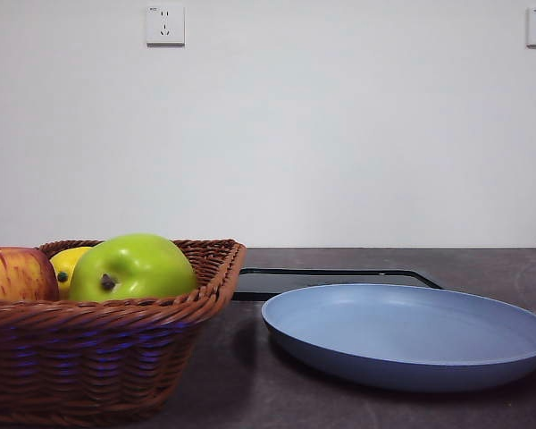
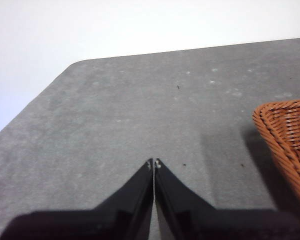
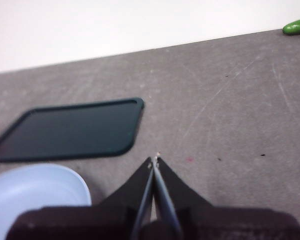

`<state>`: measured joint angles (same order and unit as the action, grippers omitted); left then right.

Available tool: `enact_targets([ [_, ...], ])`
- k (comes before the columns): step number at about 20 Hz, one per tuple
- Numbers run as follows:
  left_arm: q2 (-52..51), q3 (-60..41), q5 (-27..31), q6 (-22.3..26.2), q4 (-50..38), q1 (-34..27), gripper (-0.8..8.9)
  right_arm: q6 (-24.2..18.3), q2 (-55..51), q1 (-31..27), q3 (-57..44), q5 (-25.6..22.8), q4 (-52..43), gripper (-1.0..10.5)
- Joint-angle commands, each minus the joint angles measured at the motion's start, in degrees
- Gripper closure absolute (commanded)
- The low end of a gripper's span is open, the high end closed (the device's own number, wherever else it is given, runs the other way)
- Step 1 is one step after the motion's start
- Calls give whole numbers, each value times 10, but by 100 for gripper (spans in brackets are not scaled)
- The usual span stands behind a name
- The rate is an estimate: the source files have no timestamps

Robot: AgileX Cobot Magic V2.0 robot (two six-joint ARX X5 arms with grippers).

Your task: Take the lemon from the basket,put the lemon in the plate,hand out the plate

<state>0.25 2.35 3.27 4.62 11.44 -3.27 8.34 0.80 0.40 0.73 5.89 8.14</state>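
Two apples (image 1: 132,266) crowd the lemon (image 1: 69,265) — basket-bound (image 1: 107,357).

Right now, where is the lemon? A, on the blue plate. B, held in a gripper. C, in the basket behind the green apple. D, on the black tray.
C: in the front view the lemon sits in the basket, half hidden behind the green apple; the plate holds nothing, and both grippers are shut on nothing.

The front camera sits low, close to the brown woven wicker basket (image 1: 107,335) and round light-blue plate (image 1: 411,344). Both wrist cameras look down at the grey table (image 2: 140,115); one shares the basket, one the plate.
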Motion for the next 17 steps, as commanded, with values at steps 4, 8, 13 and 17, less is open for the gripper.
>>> enact_targets([
  [4,-1,-3,-116,-132,-7,-1,804,179,1,1,-2,1,-34,944],
  [8,-1,-3,-244,-233,-9,-1,804,237,1,1,-2,2,-39,944],
  [13,-1,-3,-311,-264,-39,-1,806,244,1,1,-2,44,-39,944],
  [17,-1,0,-319,-272,-28,-1,806,244,3,1,-1,87,-22,944],
])
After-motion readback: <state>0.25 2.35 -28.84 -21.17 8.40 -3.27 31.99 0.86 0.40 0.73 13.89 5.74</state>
